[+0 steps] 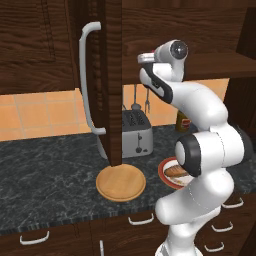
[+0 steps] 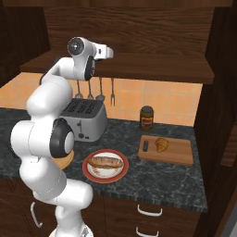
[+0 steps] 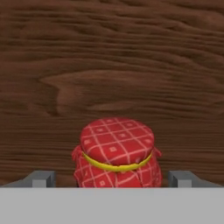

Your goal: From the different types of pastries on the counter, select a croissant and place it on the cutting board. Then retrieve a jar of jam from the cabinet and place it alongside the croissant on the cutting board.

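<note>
Your tool (image 3: 114, 179) is spread wide — one fingertip (image 3: 41, 178) on each side of the jar of jam (image 3: 116, 153), not pinching it, wood grain behind. Down on the worktop (image 2: 152, 178), the croissant (image 2: 161, 144) lies on the cutting board (image 2: 178, 152) — the bread roll (image 2: 106, 161) on its plate (image 2: 90, 172) just beside that board.
</note>
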